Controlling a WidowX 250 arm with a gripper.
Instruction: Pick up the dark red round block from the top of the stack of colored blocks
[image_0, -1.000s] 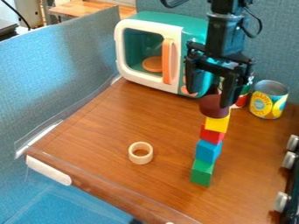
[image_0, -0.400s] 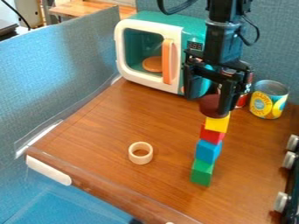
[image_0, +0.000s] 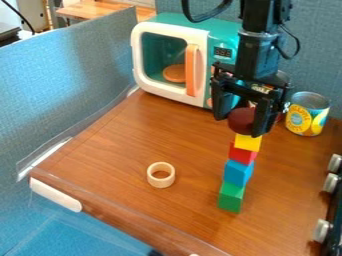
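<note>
The brown wood-grain bench (image_0: 123, 145) carries a teal-and-white toy microwave (image_0: 175, 59) at its far left corner, a can (image_0: 307, 115) near its far edge, a pale ring (image_0: 161, 184) toward its front edge, and a green block (image_0: 230, 198) right of the ring

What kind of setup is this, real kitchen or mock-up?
Looks like a mock kitchen in a robot lab: a toy microwave, a food can and a stack of coloured blocks under a robot gripper.
</note>
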